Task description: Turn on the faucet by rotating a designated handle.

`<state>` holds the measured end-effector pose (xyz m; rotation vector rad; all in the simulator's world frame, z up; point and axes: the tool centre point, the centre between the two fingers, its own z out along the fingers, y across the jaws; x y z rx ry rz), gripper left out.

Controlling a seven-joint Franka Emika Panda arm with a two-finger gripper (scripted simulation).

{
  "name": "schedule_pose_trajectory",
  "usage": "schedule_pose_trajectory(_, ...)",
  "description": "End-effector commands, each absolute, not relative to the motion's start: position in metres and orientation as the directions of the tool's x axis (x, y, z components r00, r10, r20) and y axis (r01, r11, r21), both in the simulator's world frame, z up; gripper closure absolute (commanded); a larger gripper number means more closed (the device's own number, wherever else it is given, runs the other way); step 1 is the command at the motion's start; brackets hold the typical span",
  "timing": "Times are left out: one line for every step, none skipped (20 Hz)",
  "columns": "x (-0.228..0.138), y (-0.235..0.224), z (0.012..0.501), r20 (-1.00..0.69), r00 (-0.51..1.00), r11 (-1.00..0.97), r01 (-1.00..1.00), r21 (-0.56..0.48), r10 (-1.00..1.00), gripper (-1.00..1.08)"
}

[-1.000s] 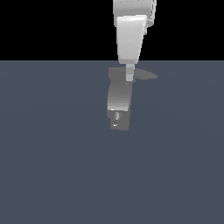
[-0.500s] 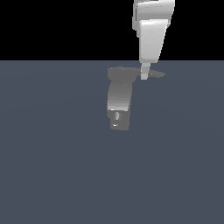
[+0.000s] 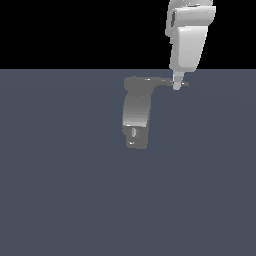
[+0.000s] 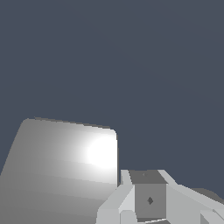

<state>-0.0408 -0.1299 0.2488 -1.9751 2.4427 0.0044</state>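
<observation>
Claw (image 3: 177,85), fingers apparently together, touches the handle (image 3: 167,81) tip atop the faucet (image 3: 136,115); pushing step underway, next likely a further sideways sweep.

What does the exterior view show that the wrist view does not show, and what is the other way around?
Only the exterior view shows the whole faucet, upright, with its handle sticking out toward that view's right, and the hand at the handle's outer end. Only the wrist view shows a broad, brightly lit grey face from close up, probably part of the faucet. Both views show the hand and the dark grey ground. In both the hand looks shut.
</observation>
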Motion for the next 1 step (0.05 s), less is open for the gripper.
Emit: schedule_pose_trajectory(-0.04, -0.1486, 0.2488, 0.0, -0.231, 0.231, -0.973, 0.0, -0.973, 1.08)
